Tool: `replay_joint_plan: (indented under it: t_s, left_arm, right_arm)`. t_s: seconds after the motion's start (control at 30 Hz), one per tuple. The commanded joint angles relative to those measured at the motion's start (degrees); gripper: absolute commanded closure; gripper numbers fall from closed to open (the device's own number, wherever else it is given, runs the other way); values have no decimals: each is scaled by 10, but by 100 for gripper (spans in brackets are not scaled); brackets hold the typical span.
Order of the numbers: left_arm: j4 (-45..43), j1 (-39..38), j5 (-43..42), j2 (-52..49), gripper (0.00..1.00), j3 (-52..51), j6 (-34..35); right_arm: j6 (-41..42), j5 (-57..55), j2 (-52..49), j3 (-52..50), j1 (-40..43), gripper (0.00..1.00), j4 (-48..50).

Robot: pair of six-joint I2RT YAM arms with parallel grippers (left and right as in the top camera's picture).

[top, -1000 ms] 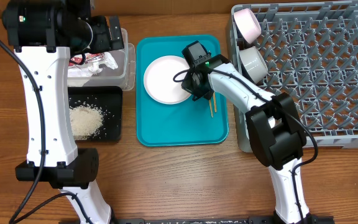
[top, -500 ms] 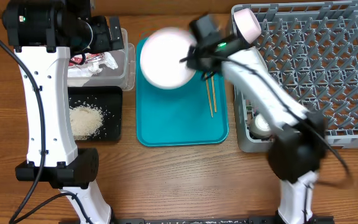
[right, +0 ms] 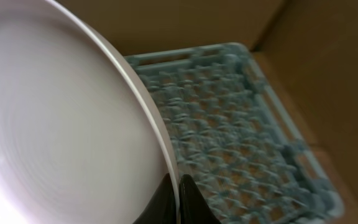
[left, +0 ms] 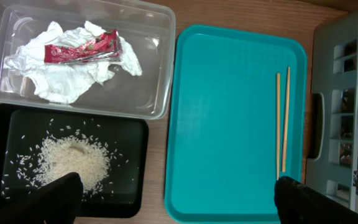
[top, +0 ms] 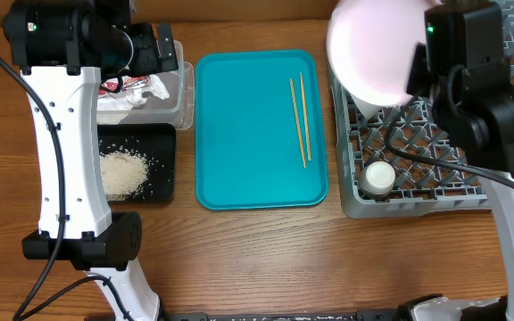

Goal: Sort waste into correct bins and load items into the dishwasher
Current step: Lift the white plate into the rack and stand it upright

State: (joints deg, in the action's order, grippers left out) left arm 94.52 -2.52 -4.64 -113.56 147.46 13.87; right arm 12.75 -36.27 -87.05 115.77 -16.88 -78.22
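Right gripper, clamped on the rim of the white plate, has lifted it off the teal tray within the last second and now holds it tilted, high over the tray-side edge of the grey dish rack. That leaves, by my reading, only the wooden chopsticks on the tray to load. Left gripper hangs empty with its jaws wide apart near the clear tub. No brand or label is legible, and any print on the red wrapper inside the tub is too small to read.
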Motion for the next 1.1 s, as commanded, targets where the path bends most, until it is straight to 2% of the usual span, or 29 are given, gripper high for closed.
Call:
replay_joint_plan:
  t_s: [0.0,0.17,0.33,0.4,0.53,0.63,0.77,1.07]
  left_arm:
    - [-2,-1,2,-3,0,-3,5]
    - [-2,-1,2,-3,0,-3,5]
    - [-2,-1,2,-3,0,-3,5]
    - [-2,-1,2,-3,0,-3,5]
    - [-2,-1,2,-3,0,-3,5]
    - [-2,-1,2,-3,0,-3,5]
    - [-2,-1,2,-3,0,-3,5]
    - [-2,-1,2,-3,0,-3,5]
  right_arm:
    - [-24,-141,-9,-6,13,96,-4]
    - [-32,-238,-36,-42,17,96,43]
    - [-107,-285,-75,-94,21,96,155]
    - [-146,-286,-98,-107,31,96,201]
    - [-161,-286,-141,-108,52,96,240]
    - [-163,-278,-166,-108,69,96,257]
    - [-204,-213,-189,-108,85,96,290]
    - [-237,-200,-243,-108,95,96,336]
